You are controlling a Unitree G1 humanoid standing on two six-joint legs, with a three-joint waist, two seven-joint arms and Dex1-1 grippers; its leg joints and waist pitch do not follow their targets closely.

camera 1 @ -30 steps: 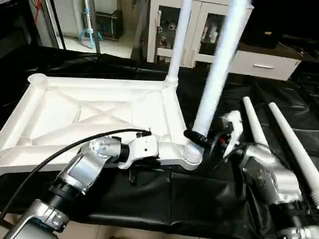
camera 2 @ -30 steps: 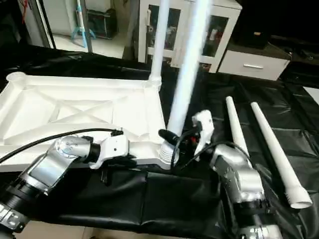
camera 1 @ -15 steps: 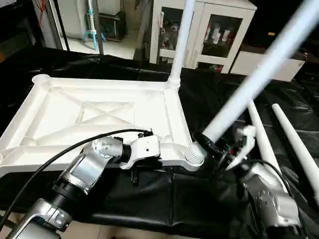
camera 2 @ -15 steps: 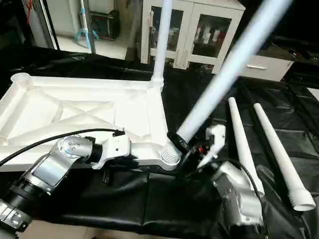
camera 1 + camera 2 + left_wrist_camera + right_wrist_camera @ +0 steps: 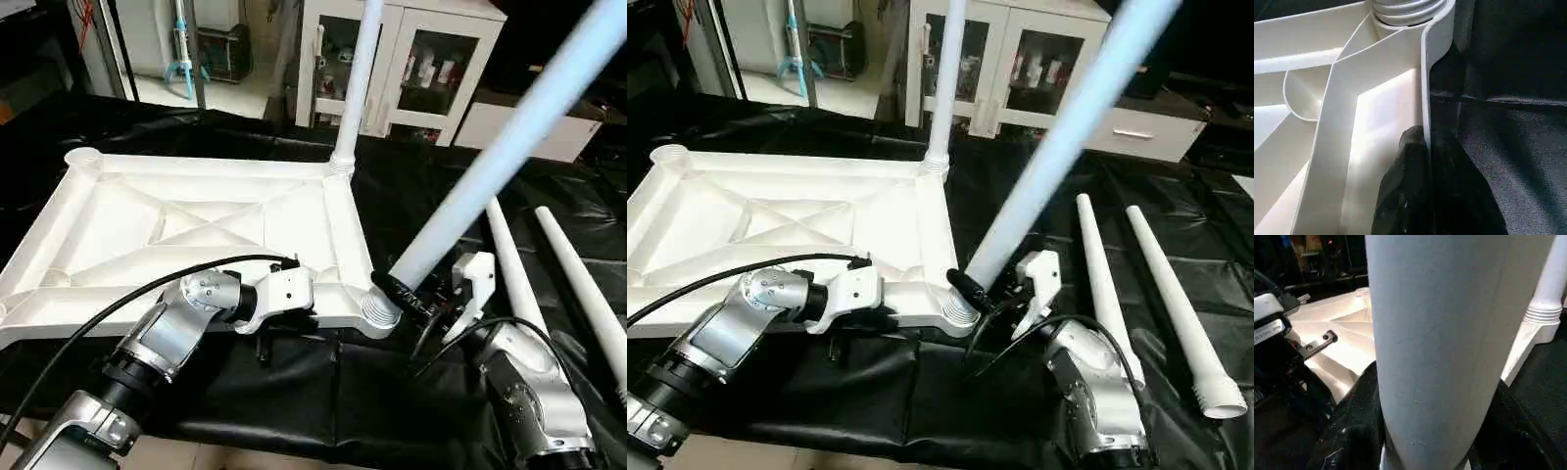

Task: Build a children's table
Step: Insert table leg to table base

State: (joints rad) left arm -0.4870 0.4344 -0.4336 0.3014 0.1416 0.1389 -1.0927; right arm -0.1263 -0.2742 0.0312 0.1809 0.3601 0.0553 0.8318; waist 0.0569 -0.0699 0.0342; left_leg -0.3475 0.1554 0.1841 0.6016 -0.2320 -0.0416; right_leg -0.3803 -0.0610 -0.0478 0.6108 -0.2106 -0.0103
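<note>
Gripped leg point(image 5: 509, 127) — leans up, rightward.

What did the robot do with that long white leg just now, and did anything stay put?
The right hand tipped the held leg from nearly upright to leaning toward the robot's right, its base at the tabletop's near corner socket. The left hand stayed clamped on the tabletop rim. The far leg and two loose legs stayed put.

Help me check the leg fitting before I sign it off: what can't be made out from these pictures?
- Whether the tilted leg is seated in its corner socket: the right gripper covers the joint in the eye views.
- Upper ends of the tilted leg and the upright leg: cut off by the top edge.
- Left gripper's fingertip contact on the tabletop rim: dark, blurred in the left wrist view.
</note>
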